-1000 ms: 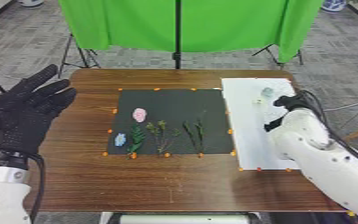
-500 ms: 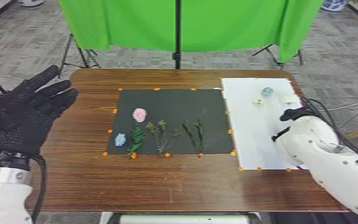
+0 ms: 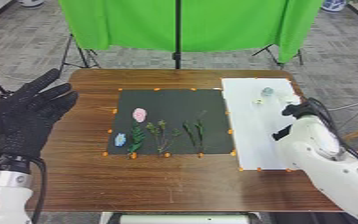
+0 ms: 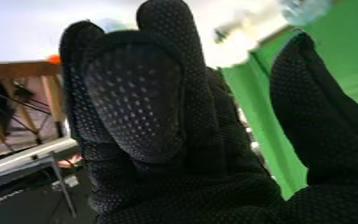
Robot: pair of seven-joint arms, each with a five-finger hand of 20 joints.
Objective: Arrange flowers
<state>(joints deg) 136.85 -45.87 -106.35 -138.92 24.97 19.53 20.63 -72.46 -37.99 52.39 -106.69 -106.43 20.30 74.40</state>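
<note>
In the head view my right hand [image 3: 302, 116] is over the right edge of the white sheet [image 3: 254, 132], just nearer than a white flower [image 3: 291, 99]. A blue-grey flower [image 3: 267, 91] and a small cream flower [image 3: 258, 101] lie farther up the sheet. On the black mat [image 3: 171, 100] are a pink flower [image 3: 140, 115], a blue flower [image 3: 120, 140] and several green stems [image 3: 137, 139]. In the right wrist view my right hand [image 4: 140, 100] has its fingers extended, thumb apart, near a white flower [image 4: 231, 46]. My left hand [image 3: 26, 117] stays open beyond the table's left edge.
Orange markers [image 3: 231, 131] line the mat and sheet on the brown wooden table [image 3: 167, 185]. A green cloth [image 3: 238, 30] on a stand hangs behind the table's far edge. Wooden bars [image 4: 51, 95] appear beside my right hand in the wrist view.
My right hand has drawn back toward the near right from over the sheet's far part, uncovering the white flower, then shifted slightly farther away again. The left hand has barely moved.
</note>
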